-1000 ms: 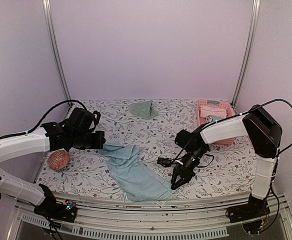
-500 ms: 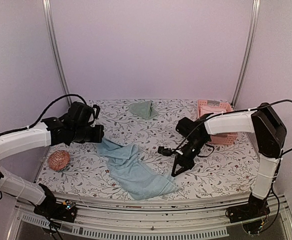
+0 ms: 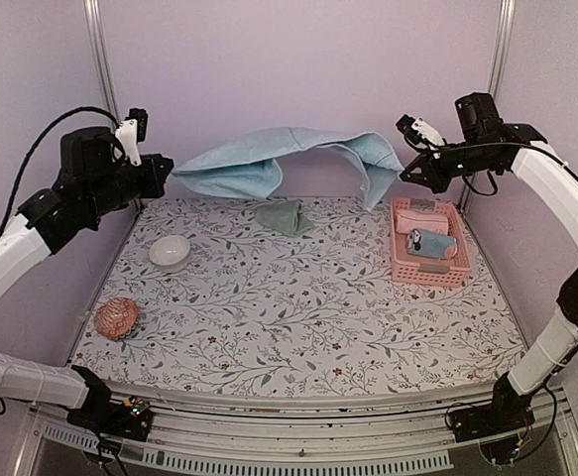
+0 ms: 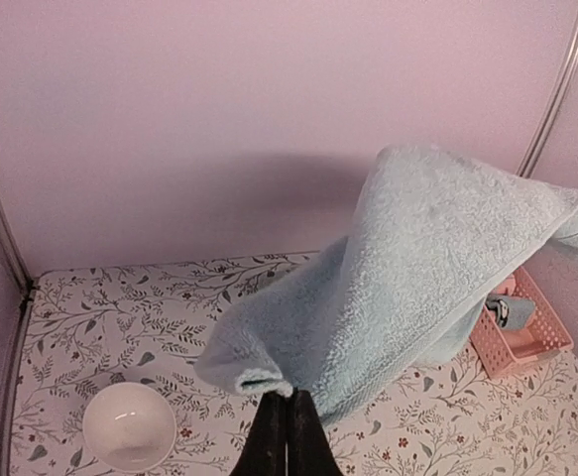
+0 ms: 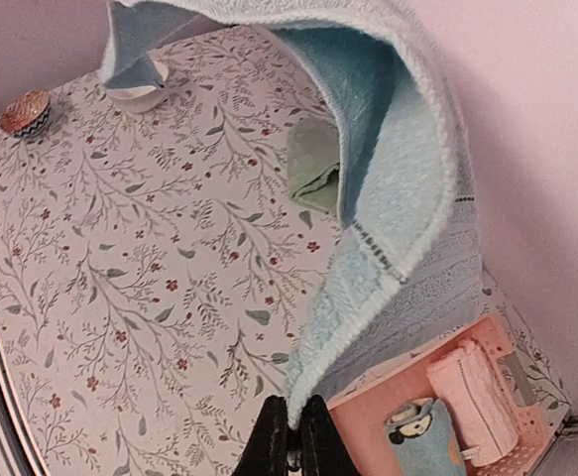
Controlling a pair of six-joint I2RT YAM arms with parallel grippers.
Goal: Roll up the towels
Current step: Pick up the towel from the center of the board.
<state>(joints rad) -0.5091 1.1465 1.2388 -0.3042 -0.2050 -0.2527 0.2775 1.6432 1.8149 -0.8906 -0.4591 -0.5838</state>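
Two grippers hold the light blue towel (image 3: 269, 159) stretched in the air; the left gripper (image 3: 166, 177) is clamped tight on one end, the right gripper (image 3: 407, 177) pinched closed on the other. Below and between them the sage-green towel (image 3: 284, 216) lies crumpled on the table (image 3: 298, 317); under the right gripper sits the pink basket (image 3: 396, 248), where a blue roll (image 5: 427, 436) bears a black-and-white cartoon face, its detail too small to read.

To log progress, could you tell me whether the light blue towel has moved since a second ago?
Yes: the light blue towel rose off the table, away from its near edge, and now hangs above the green towel.
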